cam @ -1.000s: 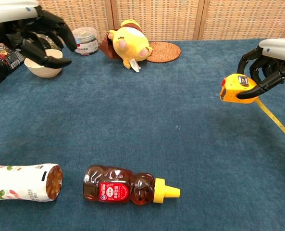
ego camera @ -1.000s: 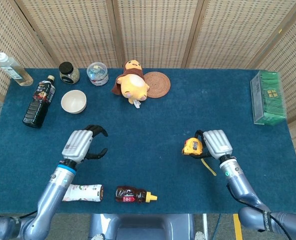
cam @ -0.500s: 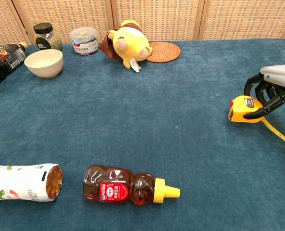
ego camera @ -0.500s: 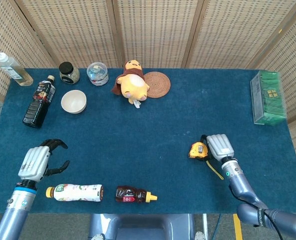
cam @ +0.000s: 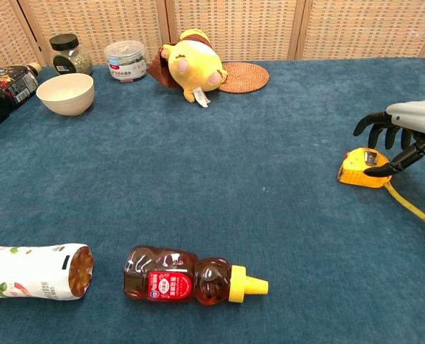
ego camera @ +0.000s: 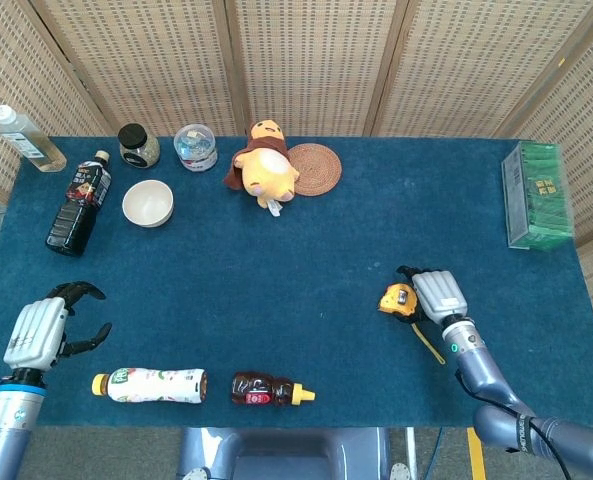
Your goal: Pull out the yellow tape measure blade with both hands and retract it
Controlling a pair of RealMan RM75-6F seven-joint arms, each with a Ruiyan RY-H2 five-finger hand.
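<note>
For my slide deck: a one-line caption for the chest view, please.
Right hand spread open above the tape measure on the table, blade out.

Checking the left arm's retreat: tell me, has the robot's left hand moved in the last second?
Yes. The left hand moved left and toward the near table edge, away from the white bowl.

head view high, steeply downward — chest view low, forward; shared blue table

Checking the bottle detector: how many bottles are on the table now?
4. Clear bottle at far-left back corner, dark bottle lying beside the bowl, white bottle and bear-shaped honey bottle lying along the near edge. None looks hidden.
</note>
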